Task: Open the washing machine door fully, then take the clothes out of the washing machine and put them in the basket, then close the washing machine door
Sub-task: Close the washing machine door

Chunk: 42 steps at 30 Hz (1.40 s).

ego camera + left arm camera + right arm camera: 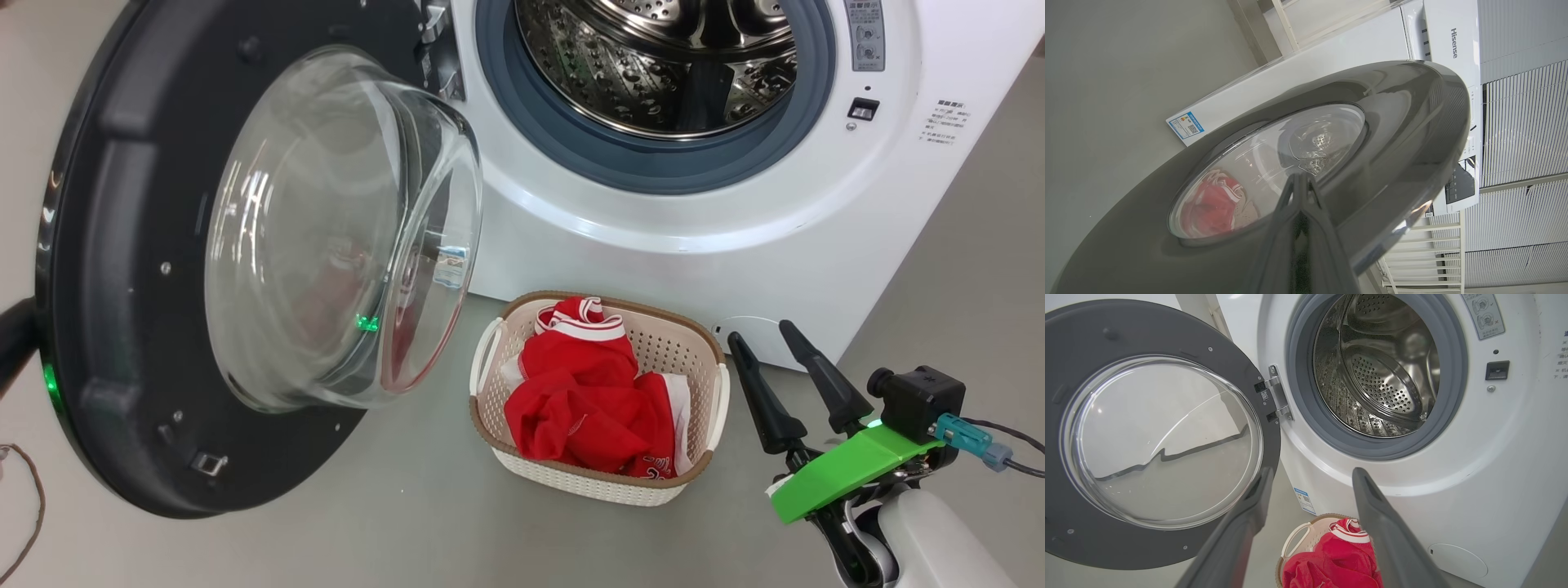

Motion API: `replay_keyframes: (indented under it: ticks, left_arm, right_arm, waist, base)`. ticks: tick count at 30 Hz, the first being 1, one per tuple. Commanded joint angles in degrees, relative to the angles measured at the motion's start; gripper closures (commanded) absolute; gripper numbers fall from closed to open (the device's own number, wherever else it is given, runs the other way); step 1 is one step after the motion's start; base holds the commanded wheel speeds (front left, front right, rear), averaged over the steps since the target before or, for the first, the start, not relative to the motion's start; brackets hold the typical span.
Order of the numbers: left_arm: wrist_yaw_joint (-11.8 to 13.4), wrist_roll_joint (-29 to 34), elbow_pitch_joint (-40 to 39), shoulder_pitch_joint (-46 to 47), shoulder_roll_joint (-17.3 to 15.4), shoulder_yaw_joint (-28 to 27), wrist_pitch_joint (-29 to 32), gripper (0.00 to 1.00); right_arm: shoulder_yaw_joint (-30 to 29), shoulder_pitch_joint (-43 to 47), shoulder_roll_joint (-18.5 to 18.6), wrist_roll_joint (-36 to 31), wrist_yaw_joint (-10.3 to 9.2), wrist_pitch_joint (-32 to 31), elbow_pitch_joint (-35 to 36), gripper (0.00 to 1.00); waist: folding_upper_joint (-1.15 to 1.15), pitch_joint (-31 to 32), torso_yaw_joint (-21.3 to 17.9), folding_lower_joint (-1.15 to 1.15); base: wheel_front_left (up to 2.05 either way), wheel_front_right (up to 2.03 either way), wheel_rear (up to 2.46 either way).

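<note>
The washing machine door (pixel 122 269) stands swung out to the left, its glass bowl (pixel 343 229) bulging toward the basket. The drum (pixel 661 65) of the washing machine (pixel 735 245) holds no clothes that I can see. The red clothes (pixel 584 392) lie heaped in the basket (pixel 682 343) on the floor before the machine. My right gripper (pixel 767 336) hovers open to the right of the basket, holding nothing. In the left wrist view my left gripper (pixel 1300 179) is shut, its tips at the outer face of the door (pixel 1404 134). The clothes (pixel 1208 206) show through the glass.
Grey floor (pixel 367 506) lies around the basket. A brown cable (pixel 33 506) curls at the lower left. The door's swing takes up the space left of the basket. A white slatted wall (pixel 1523 122) shows behind the machine in the left wrist view.
</note>
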State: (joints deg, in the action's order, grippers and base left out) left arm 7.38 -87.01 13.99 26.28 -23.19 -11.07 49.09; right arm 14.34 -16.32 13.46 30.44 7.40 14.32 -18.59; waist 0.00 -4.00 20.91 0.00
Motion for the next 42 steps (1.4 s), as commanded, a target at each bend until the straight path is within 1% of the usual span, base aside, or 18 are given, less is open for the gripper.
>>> replay_keyframes:
  ticks: [1, 3, 4, 5, 6, 7, 9, 14, 19, 25, 30, 31, 32, 35, 38, 40, 42]
  left_arm:
    - [-0.46, 0.3, -1.97, 0.87, -2.82, -1.9, -0.18, 1.0]
    - [-0.83, 0.95, -1.9, 1.09, -2.99, -2.3, -1.33, 1.0]
    - [-1.0, 1.24, -1.82, 1.21, -3.03, -2.44, -1.84, 0.88]
    - [-1.13, 1.58, -1.74, 1.3, -3.1, -2.56, -2.36, 0.54]
    - [-1.27, 1.99, -1.65, 1.33, -3.24, -2.62, -2.81, 0.05]
    - [-1.46, 2.43, -1.57, 1.31, -3.39, -2.66, -3.27, 0.0]
    - [-1.69, 2.79, -1.48, 1.32, -3.5, -2.77, -3.76, 0.0]
    - [-3.23, 4.43, -0.98, 1.56, -4.18, -3.68, -6.41, 0.0]
    - [-5.8, 6.99, -1.06, 1.25, -4.77, -3.7, -9.35, 0.0]
    - [-8.87, 11.9, -1.58, -1.09, -6.23, -3.37, -13.63, 0.0]
    - [-10.16, 15.38, -3.58, -4.23, -6.03, -3.69, -17.86, 0.0]
    - [-10.29, 17.8, -4.42, -5.42, -6.22, -4.05, -20.59, 0.0]
    - [-10.28, 19.24, -4.7, -6.11, -6.31, -4.08, -22.02, 0.0]
    - [-10.41, 21.13, -5.82, -7.84, -5.15, -4.56, -25.51, 0.0]
    - [-11.13, 22.83, -7.25, -10.3, -4.23, -4.84, -28.47, 0.0]
    - [-11.77, 24.99, -8.19, -12.38, -4.29, -4.81, -30.74, 0.0]
    - [-12.23, 26.01, -8.87, -14.22, -3.43, -4.92, -32.87, 0.0]
  right_arm:
    - [1.05, 0.12, -0.16, -0.01, 0.09, 0.68, 1.18, 0.0]
    - [1.05, 0.13, -0.13, -0.01, 0.09, 0.68, 1.18, 0.0]
    - [1.04, 0.15, -0.11, -0.01, 0.09, 0.68, 1.18, 0.0]
    - [1.04, 0.16, -0.09, -0.02, 0.09, 0.68, 1.17, 0.0]
    - [1.02, 0.16, -0.08, -0.04, 0.09, 0.68, 1.17, 0.0]
    - [0.99, 0.15, -0.05, -0.05, 0.09, 0.68, 1.18, 0.0]
    - [0.94, 0.14, -0.02, -0.06, 0.09, 0.68, 1.19, 0.0]
    - [0.69, 0.2, 0.12, -0.14, 0.09, 0.68, 1.25, 0.0]
    - [0.74, 0.25, 0.06, -0.2, 0.09, 0.68, 1.29, 0.0]
    - [1.33, 0.01, -0.03, -0.13, 0.09, 0.68, 1.28, 0.0]
    - [1.54, -0.21, 0.14, -0.1, 0.09, 0.68, 1.43, 0.0]
    - [1.59, -0.25, 0.19, -0.1, 0.09, 0.68, 1.5, 0.0]
    - [1.63, -0.26, 0.21, -0.11, 0.09, 0.68, 1.52, 0.0]
    - [1.67, -0.24, 0.25, -0.15, 0.09, 0.68, 1.59, 0.0]
    - [1.86, -0.25, 0.26, -0.14, 0.09, 0.68, 1.59, 0.0]
    - [2.03, -0.33, 0.34, -0.09, 0.09, 0.68, 1.67, 0.0]
    - [2.1, -0.35, 0.45, -0.17, 0.09, 0.68, 1.9, 0.0]
  waist:
    - [0.0, 0.08, 0.02, 0.0]
    - [0.0, 0.11, 0.08, 0.0]
    - [0.0, 0.14, 0.11, 0.0]
    - [0.0, 0.17, 0.16, 0.0]
    - [0.0, 0.19, 0.22, 0.0]
    - [0.0, 0.22, 0.29, 0.0]
    - [0.0, 0.24, 0.37, 0.0]
    - [0.0, 0.45, 0.98, 0.0]
    - [0.0, 0.81, 1.76, 0.0]
    - [0.0, 1.11, 2.03, 0.0]
    - [0.0, 1.23, 2.22, 0.0]
    - [0.0, 1.23, 2.27, 0.0]
    - [0.0, 1.25, 2.28, 0.0]
    - [0.0, 1.36, 2.35, 0.0]
    - [0.0, 1.5, 2.3, 0.0]
    - [0.0, 1.6, 2.23, 0.0]
    - [0.0, 1.66, 2.21, 0.0]
  base:
    - [0.0, 0.0, 0.0]
    - [0.0, 0.0, 0.0]
    - [0.0, 0.0, 0.0]
    - [0.0, 0.0, 0.0]
    - [0.0, 0.0, 0.0]
    - [0.0, 0.0, 0.0]
    - [0.0, 0.0, 0.0]
    - [0.0, 0.0, 0.0]
    - [0.0, 0.0, 0.0]
    - [0.0, 0.0, 0.0]
    - [0.0, 0.0, 0.0]
    - [0.0, 0.0, 0.0]
    - [0.0, 0.0, 0.0]
    - [0.0, 0.0, 0.0]
    - [0.0, 0.0, 0.0]
    - [0.0, 0.0, 0.0]
    - [0.0, 0.0, 0.0]
